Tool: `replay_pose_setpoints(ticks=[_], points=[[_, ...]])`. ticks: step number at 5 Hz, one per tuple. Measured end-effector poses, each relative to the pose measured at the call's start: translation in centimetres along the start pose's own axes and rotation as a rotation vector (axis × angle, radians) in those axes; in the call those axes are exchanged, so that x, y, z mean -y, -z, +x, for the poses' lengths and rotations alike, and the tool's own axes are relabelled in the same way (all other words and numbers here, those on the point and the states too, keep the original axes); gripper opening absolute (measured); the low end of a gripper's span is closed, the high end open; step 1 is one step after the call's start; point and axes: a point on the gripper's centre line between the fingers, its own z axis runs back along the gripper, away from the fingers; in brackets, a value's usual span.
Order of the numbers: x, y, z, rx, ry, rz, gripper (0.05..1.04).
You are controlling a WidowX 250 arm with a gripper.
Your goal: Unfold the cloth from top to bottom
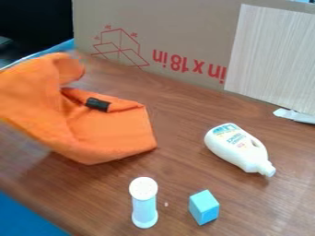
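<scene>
Looking for the jaws first, we cannot tell whether they are apart, together or clamped on something. Closest to the question is a short black piece [98,104], set against a folded part of the orange cloth [117,133]; we cannot make out whether it belongs to the robot or to the cloth, and its ends are hard to read.

The cloth lies bunched over the left part of the wooden table [178,108]. It is cut off by the left edge, so we cannot see its full extent. A rounded, blurred fold rises at its upper part, and the overlapping layers hide what is beneath them. A dark shadow falls on the wood along its lower side.

To the right of the cloth, we see a white bottle [237,147] lying down, its cap end toward the lower right. Nearer to us, a white-topped shaker [144,203] stands upright, with a light blue block [203,207] near it on the right. Behind the cloth and bottle stands a cardboard panel [184,27] with red print, and a pale wood-grained board [274,55] covers its right part. By the right edge, a white object [295,115] is partly cut off; we cannot tell what it is.
</scene>
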Motion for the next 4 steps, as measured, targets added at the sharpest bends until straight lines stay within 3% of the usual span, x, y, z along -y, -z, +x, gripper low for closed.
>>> replay_pose_setpoints(ticks=[2, 4], points=[[-2.7, -0.4, -0.7, -0.017, -0.005, 0.059, 0.058], [-4.6, -0.7, -2.0, -0.090, -0.070, 0.151, 0.056]])
